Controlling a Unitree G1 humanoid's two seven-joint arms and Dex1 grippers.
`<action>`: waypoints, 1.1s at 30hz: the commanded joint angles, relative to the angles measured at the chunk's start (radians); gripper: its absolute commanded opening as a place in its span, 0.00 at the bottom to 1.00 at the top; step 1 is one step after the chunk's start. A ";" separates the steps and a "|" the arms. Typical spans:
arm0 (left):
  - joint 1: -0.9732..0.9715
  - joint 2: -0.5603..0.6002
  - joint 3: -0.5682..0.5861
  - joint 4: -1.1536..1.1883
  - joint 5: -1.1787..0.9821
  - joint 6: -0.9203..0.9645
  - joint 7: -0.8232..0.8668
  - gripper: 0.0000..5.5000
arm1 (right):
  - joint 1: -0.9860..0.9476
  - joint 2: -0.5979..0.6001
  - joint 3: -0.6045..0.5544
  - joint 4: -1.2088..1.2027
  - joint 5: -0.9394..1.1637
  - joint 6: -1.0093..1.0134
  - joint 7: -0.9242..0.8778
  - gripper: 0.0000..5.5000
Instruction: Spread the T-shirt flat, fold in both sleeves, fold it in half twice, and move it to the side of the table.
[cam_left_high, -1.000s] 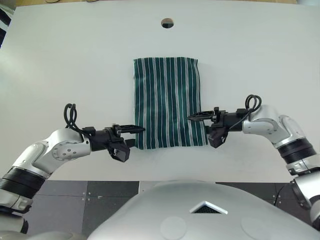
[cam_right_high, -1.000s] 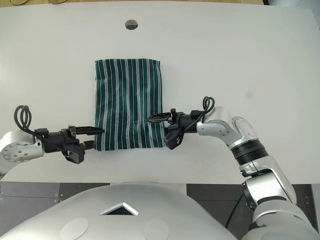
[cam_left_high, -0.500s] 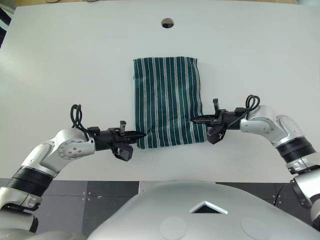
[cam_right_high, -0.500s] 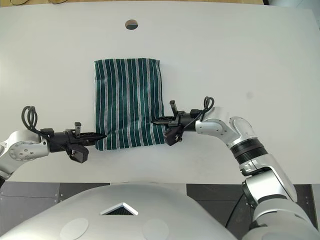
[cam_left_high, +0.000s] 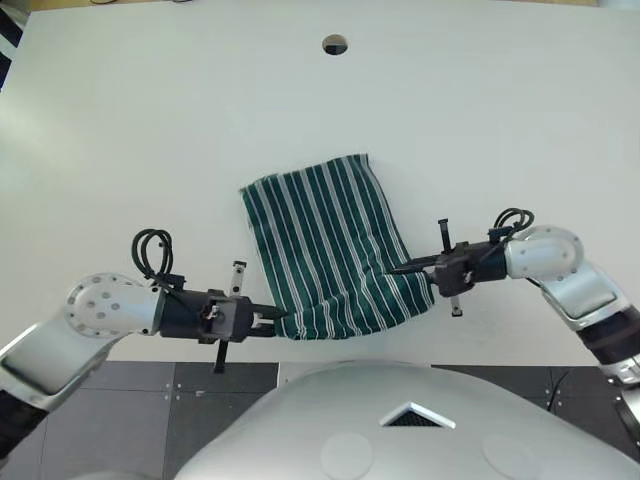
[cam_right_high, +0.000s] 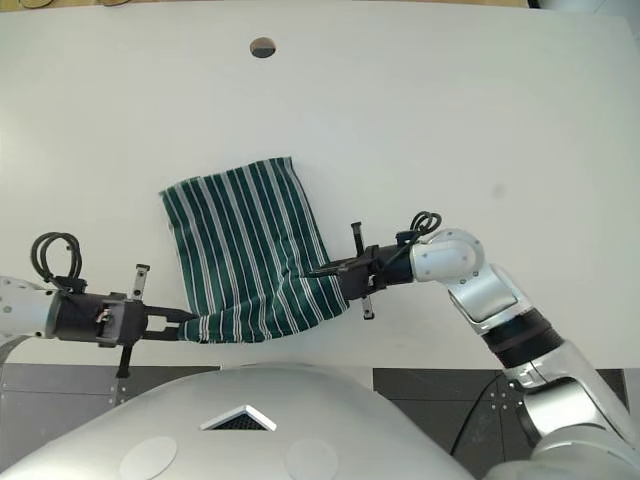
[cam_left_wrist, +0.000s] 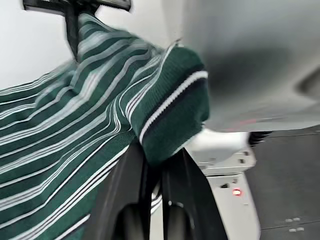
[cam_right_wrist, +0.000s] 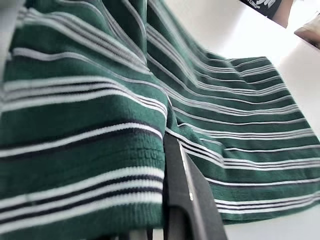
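Observation:
The green T-shirt with white stripes is a folded rectangle on the white table, lying skewed. Its near edge is raised off the surface and sags between my two grippers. At the near left corner my left gripper is shut on the cloth; in the left wrist view the hem bunches over the fingers. My right gripper is shut on the near right corner, and the striped fabric drapes over its finger. The far edge rests on the table.
A round cable hole sits near the table's far edge. The table's front edge runs just under both grippers, with dark floor below it. Bare table lies on either side of the shirt.
Both grippers took hold of the near corners and drew them up and toward me. The shirt slid nearer and turned askew; its near edge now hangs lifted.

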 joint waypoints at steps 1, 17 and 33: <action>0.064 -0.023 0.063 0.010 0.034 -0.003 -0.036 0.02 | 0.023 -0.038 -0.043 -0.081 0.062 0.099 0.050 0.02; -0.224 -0.339 0.226 0.297 0.045 0.043 -0.067 0.02 | -0.131 0.196 -0.108 0.030 -0.072 0.221 -0.098 0.02; -0.480 -0.472 0.184 0.375 0.198 0.325 0.024 0.09 | -0.282 0.389 -0.105 0.333 -0.246 0.163 -0.202 0.18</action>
